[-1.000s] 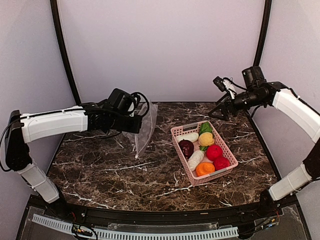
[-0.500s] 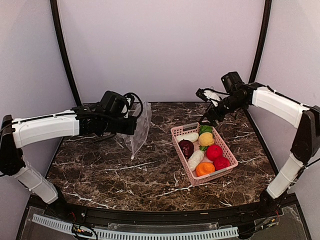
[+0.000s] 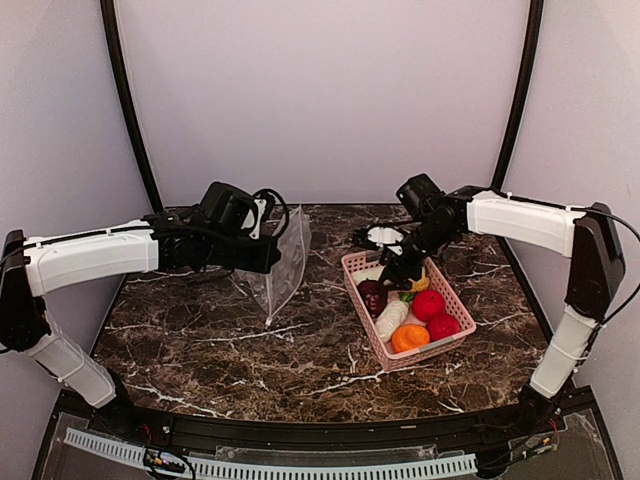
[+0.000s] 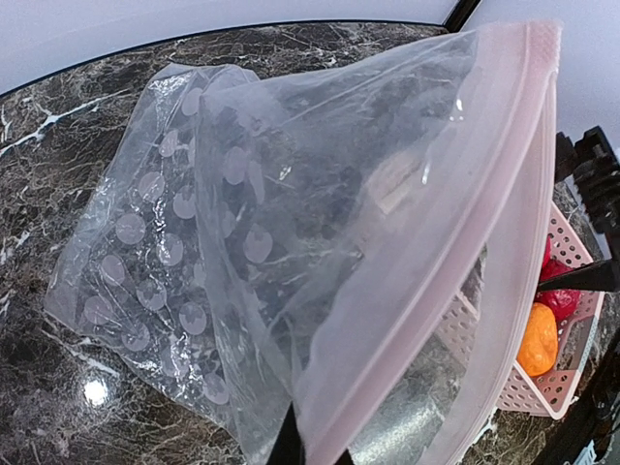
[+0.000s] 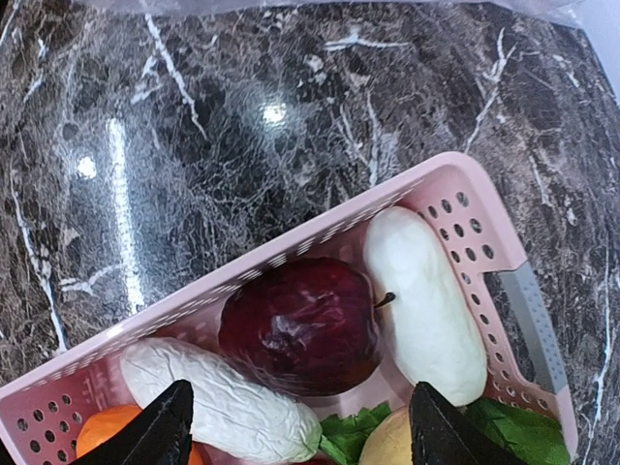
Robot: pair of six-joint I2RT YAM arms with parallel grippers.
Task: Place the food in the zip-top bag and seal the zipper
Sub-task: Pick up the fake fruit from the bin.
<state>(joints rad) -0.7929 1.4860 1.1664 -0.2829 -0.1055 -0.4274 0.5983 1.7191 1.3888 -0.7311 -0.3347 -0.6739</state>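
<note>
The clear zip-top bag (image 3: 287, 262) hangs above the table at back left, with my left gripper (image 3: 268, 256) shut on its mouth edge. In the left wrist view the dotted bag (image 4: 194, 223) hangs from my left gripper (image 4: 312, 451), and the pale pink zipper (image 4: 426, 262) runs diagonally. The food lies in a pink basket (image 3: 424, 358): a dark purple piece (image 3: 373, 294), a white radish (image 3: 390, 319), red balls (image 3: 429, 303) and an orange (image 3: 409, 338). My right gripper (image 3: 392, 274) hovers open over the basket's far end. In the right wrist view my right gripper (image 5: 302, 431) is open above the dark purple piece (image 5: 300, 325), which lies between two white radishes (image 5: 426, 305) beside a green leafy piece (image 5: 351, 434).
The pink basket's rim (image 5: 291, 254) runs diagonally across the right wrist view, with dark marble table (image 5: 242, 126) beyond it. Marble table (image 3: 230, 340) lies between the bag and the basket. Curved black frame posts (image 3: 125, 110) stand at the back corners.
My right arm has swung left and down from the back right corner to just over the basket, its jaws narrowing somewhat. My left arm still holds the bag and has hardly moved.
</note>
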